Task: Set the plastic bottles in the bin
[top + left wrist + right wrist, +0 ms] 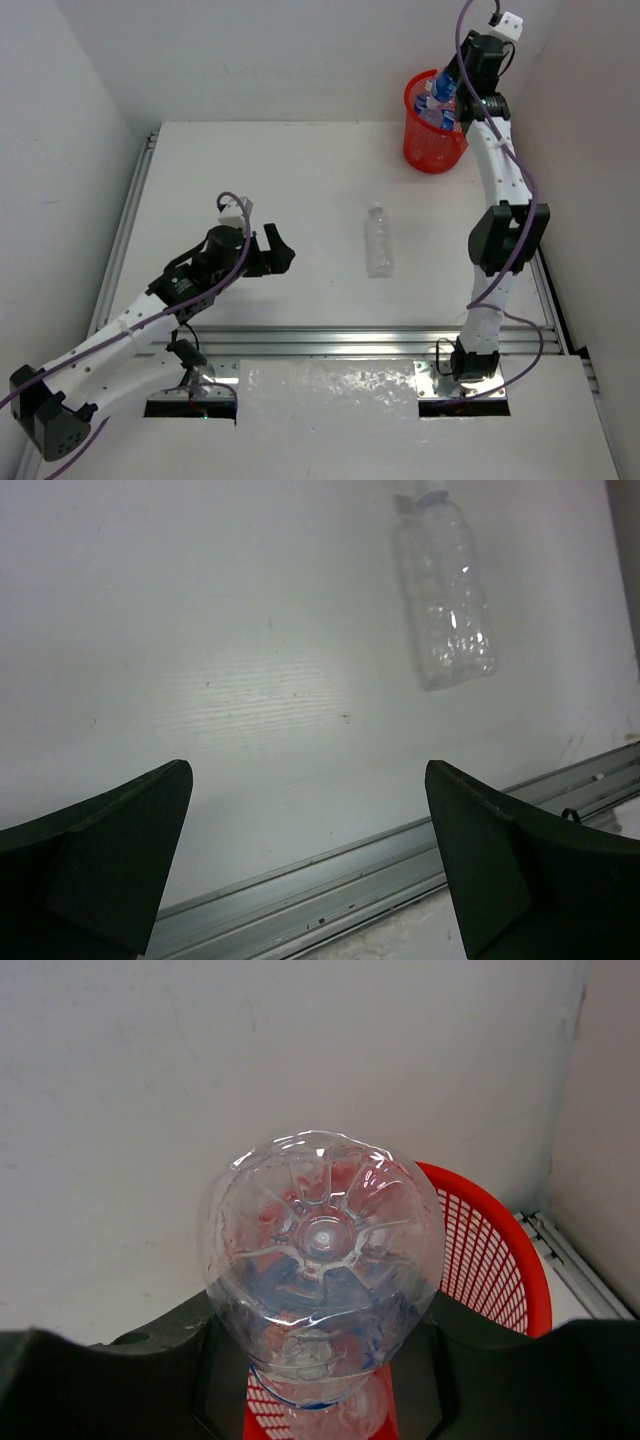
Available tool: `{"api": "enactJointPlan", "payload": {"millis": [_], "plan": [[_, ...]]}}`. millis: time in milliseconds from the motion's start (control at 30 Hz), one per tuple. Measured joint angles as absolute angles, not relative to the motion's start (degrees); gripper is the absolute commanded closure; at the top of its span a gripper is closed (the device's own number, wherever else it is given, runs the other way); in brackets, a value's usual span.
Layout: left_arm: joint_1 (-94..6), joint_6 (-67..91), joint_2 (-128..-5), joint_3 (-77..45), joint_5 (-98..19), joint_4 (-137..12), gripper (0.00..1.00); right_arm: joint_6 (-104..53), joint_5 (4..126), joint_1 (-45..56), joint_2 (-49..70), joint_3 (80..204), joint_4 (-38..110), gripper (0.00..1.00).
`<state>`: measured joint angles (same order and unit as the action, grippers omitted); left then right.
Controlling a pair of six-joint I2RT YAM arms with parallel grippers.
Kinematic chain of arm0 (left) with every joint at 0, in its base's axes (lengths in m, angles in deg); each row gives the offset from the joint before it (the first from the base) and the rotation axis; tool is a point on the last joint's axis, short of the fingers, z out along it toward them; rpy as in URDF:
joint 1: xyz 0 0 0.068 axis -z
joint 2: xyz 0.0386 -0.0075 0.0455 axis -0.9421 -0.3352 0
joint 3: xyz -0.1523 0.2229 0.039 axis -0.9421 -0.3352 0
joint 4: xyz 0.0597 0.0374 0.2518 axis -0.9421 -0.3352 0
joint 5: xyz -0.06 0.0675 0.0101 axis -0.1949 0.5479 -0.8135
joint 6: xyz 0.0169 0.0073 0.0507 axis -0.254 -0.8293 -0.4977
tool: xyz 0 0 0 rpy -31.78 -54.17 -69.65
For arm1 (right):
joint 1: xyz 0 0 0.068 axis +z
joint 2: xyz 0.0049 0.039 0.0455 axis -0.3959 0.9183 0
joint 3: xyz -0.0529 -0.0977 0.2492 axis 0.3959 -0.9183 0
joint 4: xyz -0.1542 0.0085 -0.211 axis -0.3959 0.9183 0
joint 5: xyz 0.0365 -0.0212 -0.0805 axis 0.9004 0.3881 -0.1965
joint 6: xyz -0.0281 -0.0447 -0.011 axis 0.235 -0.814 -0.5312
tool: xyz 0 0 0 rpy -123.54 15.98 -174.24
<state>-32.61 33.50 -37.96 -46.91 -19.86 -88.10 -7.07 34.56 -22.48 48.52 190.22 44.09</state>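
My right end effector (320, 1365) pinches a bottle (320, 1240) above the bin (505, 1260), so I should centre it inside the rim before spreading the fingers.

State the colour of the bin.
The bin is red, with mesh walls; the top external view shows it best.
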Motion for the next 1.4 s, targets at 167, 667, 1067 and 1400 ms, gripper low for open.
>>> {"api": "enactJointPlan", "payload": {"millis": [167, 667, 1067, 1400], "plan": [[-32.6, 33.1, -40.3, -47.6, -21.5, -88.1, 0.00, -11.3, 36.3, -22.5, 53.9, 192.7, 37.6, 0.91], [-32.6, 33.1, -40.2, -48.9, -23.0, -86.3, 0.00, -13.3, 41.1, -22.5, 53.4, 184.0, 24.0, 0.94], [-32.6, 33.0, -40.4, -49.8, -24.0, -85.3, 0.00, -14.3, 41.2, -22.5, 51.3, 182.2, 25.0, 0.91], [-32.6, 32.9, -39.8, -50.6, -25.4, -84.4, 0.00, -17.4, 36.0, -22.4, 40.5, 176.4, 26.0, 0.94]]}}
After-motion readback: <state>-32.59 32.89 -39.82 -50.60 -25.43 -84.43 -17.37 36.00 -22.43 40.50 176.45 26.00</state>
